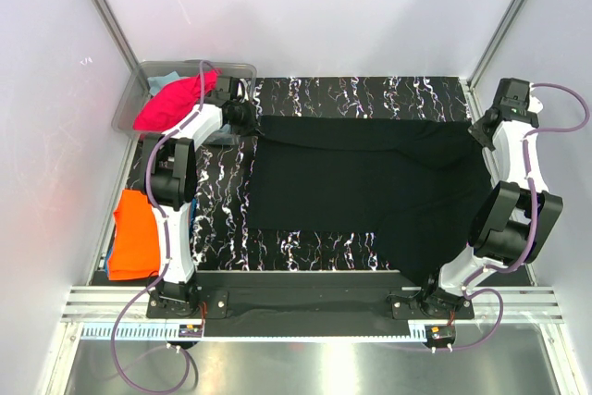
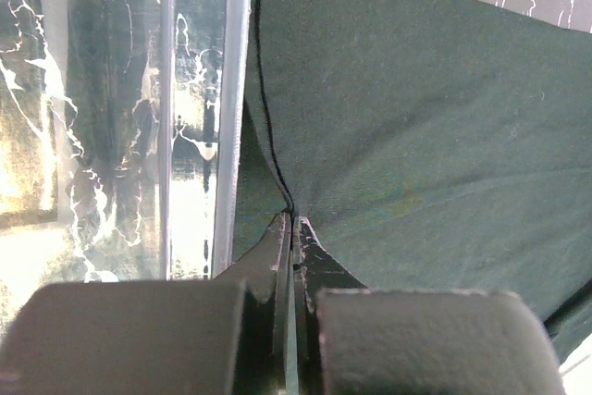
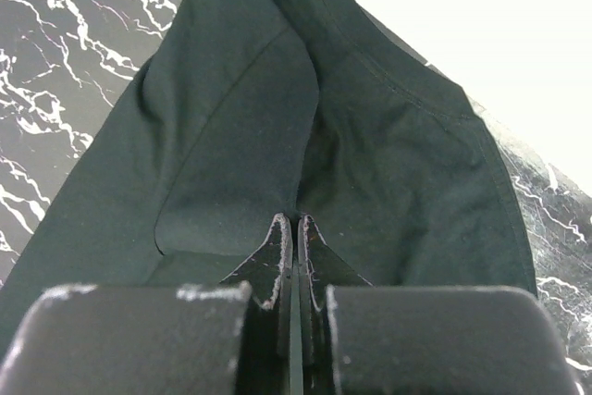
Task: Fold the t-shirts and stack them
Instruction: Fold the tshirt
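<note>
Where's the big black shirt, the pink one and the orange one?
black t-shirt (image 1: 370,182), top view, middle of the cloth
pink t-shirt (image 1: 171,104), top view, bunched middle
orange t-shirt (image 1: 134,233), top view, folded top face

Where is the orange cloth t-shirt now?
In the top view, the orange cloth t-shirt lies at the left, beside the left arm, on the near side of the clear plastic bin.

The desk (image 1: 222,201) is topped with a black, white-veined marbled surface. A black t-shirt (image 1: 370,182) is spread across its middle and right. A clear plastic bin (image 1: 129,108) is set at the far left corner. An orange t-shirt (image 1: 134,233) is laid at the left edge, over a blue cloth (image 1: 109,268).
</note>
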You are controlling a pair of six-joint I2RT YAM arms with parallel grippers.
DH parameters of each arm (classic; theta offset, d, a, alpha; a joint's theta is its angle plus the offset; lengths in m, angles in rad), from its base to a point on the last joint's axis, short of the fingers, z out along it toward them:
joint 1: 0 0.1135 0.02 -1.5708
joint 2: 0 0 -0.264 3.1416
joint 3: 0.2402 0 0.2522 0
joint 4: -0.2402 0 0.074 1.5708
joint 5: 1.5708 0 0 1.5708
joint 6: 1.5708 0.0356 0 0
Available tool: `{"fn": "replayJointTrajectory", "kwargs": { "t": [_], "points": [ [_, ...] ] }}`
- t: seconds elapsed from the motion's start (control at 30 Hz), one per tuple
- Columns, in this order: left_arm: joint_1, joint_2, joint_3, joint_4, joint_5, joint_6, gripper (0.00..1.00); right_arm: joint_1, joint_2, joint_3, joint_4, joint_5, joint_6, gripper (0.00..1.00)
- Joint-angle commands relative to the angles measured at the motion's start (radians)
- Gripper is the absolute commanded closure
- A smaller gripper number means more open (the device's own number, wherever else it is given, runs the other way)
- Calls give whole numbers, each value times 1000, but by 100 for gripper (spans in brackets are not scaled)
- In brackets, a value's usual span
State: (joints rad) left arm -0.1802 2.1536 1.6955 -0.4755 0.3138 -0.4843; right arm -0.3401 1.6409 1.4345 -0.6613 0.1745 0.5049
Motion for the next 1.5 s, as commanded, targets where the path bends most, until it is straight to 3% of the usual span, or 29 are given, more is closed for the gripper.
{"fn": "replayJointTrajectory", "kwargs": {
  "t": [0.0,0.63,0.93,1.07,1.13,1.37,1.47],
  "points": [
    [16,28,27,-57,-71,27,100,-5,-21,0,-1,33,7,100],
    [16,55,62,-94,-99,47,100,-5,-49,-16,-69,80,37,100],
    [16,55,66,-106,-105,46,99,-5,-7,-109,-87,120,87,100],
    [16,39,62,-115,-131,49,77,-5,33,-117,-90,143,66,87],
    [15,22,65,-129,-154,55,65,-5,39,-120,-89,143,58,87],
    [16,-38,102,-147,-159,56,58,-5,66,-120,-92,132,29,87],
    [15,-79,104,-147,-137,50,66,-5,69,-123,-92,140,0,86]
  ]
}}
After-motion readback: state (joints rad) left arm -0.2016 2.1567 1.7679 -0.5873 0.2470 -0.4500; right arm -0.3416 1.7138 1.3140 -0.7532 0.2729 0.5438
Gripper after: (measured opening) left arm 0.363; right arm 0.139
